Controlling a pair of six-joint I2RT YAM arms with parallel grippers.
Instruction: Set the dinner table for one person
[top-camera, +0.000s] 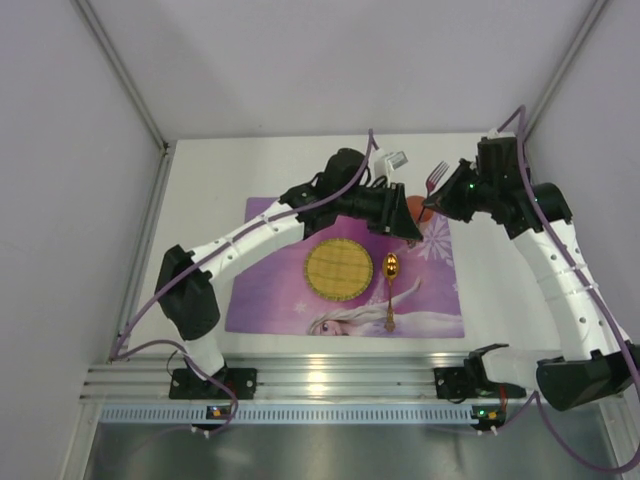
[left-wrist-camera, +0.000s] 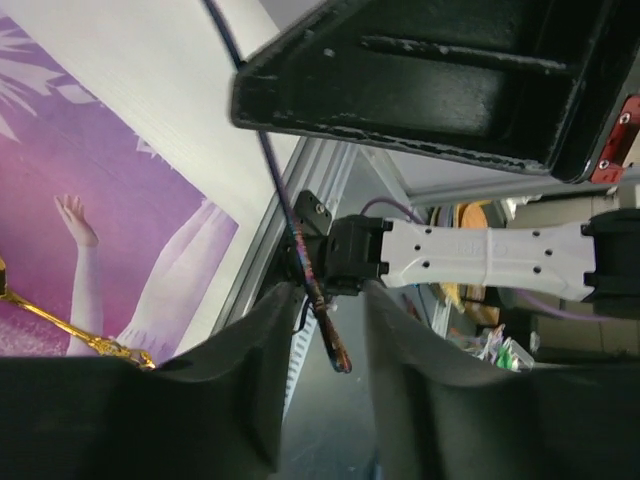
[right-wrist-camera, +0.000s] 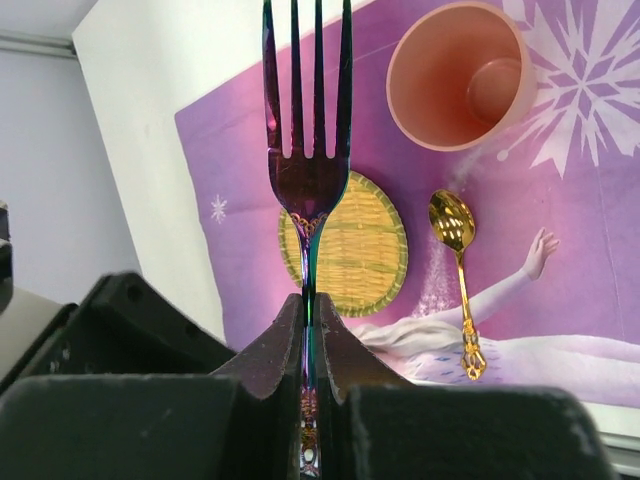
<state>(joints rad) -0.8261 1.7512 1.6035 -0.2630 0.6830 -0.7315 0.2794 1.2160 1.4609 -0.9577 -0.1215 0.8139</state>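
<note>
The white dinner table carries a purple printed placemat. On the placemat lie a round yellow woven mat and a gold spoon to its right. A pink cup stands upright at the placemat's far right corner. My right gripper is shut on the handle of an iridescent fork, held tines-out above the placemat; the fork also shows in the top view. My left gripper is open and empty, and in the top view it partly hides the cup.
Grey walls close in the table on the left, back and right. An aluminium rail runs along the near edge.
</note>
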